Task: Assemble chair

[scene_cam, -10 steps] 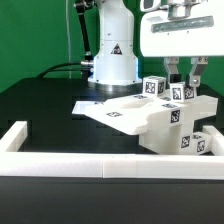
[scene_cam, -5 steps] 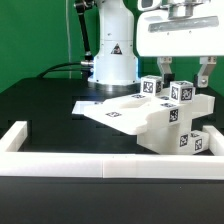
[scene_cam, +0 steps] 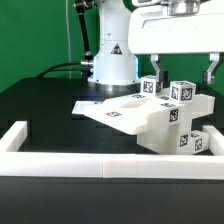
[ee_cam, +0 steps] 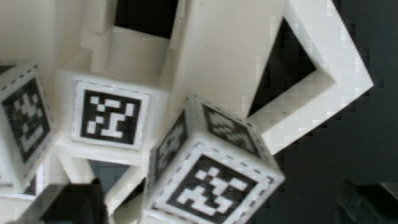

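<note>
The gripper point(scene_cam: 184, 72) is hanging wide open and empty just above the chair point(scene_cam: 165, 118), which is sitting at the exterior view's right, near the border wall point(scene_cam: 60, 160). Judging by looks, the chair is light, rigid, slick plastic; a square leg point(scene_cam: 182, 93) offers the best hold.

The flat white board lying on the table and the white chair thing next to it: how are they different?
The marker board is thin and lies flat on the black table; the chair is chunky and stands taller. The marker board sits out in the open; the chair stands right under the robot's open tool, against the white border wall. Both are white and carry black-and-white square tags.
</note>
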You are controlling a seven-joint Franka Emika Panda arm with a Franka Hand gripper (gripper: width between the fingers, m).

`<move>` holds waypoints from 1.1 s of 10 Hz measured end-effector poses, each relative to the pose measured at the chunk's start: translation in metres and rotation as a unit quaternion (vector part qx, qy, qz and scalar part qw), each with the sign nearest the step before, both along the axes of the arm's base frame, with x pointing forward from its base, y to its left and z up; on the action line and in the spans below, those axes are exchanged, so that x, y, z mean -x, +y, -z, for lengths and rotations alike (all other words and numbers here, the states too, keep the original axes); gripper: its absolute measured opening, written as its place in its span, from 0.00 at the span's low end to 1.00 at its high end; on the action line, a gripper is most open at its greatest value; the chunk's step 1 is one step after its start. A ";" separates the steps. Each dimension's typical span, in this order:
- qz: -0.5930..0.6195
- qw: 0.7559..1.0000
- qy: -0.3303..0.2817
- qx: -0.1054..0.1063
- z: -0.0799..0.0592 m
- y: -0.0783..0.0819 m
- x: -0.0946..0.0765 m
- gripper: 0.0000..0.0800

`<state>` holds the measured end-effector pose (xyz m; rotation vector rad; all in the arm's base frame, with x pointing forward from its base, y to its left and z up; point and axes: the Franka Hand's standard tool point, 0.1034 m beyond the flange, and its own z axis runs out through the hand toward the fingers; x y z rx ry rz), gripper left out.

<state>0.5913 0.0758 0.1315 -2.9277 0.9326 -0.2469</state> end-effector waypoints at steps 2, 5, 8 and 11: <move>-0.087 0.996 0.002 0.026 0.000 0.005 0.001 0.81; -0.216 0.975 -0.008 0.050 -0.002 0.007 -0.003 0.81; -0.273 0.960 -0.011 0.062 -0.002 0.004 -0.004 0.81; -0.283 0.957 -0.003 0.060 -0.004 0.003 -0.005 0.81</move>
